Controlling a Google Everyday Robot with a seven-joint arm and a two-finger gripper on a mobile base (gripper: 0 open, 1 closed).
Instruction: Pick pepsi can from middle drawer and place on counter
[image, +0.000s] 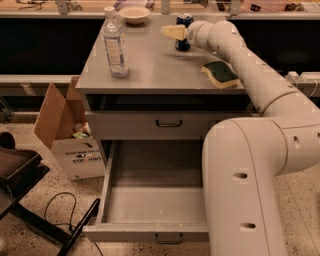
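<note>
Well to the left of the gripper and far below it, a cardboard box (65, 135) stands on the speckled floor against the cabinet's side. On the counter (155, 67), a clear bottle (115, 44) stands upright to the gripper's left, well apart from it. A pale bowl (134, 14) sits at the back edge, up and left of the gripper. Straight below, past the counter's front edge, is a closed drawer front (169, 122), and under that the middle drawer (150, 205) is pulled out, its grey tray bare.

The gripper (170, 32) hovers over the back of the counter, pointing left and roughly level. The pepsi can (182, 44) stands upright on the counter directly behind it, just right of its tip, with its top showing above the gripper and its base below. Whether the gripper grasps the can or is merely in front of it, I cannot tell.

Right of the gripper and nearer the front, a green-and-yellow sponge (220, 73) lies flat on the counter. The arm (260, 85) rises from a thick white segment at lower right, bends at the right edge, then stretches up and leftward past the sponge to the wrist beside the can.
</note>
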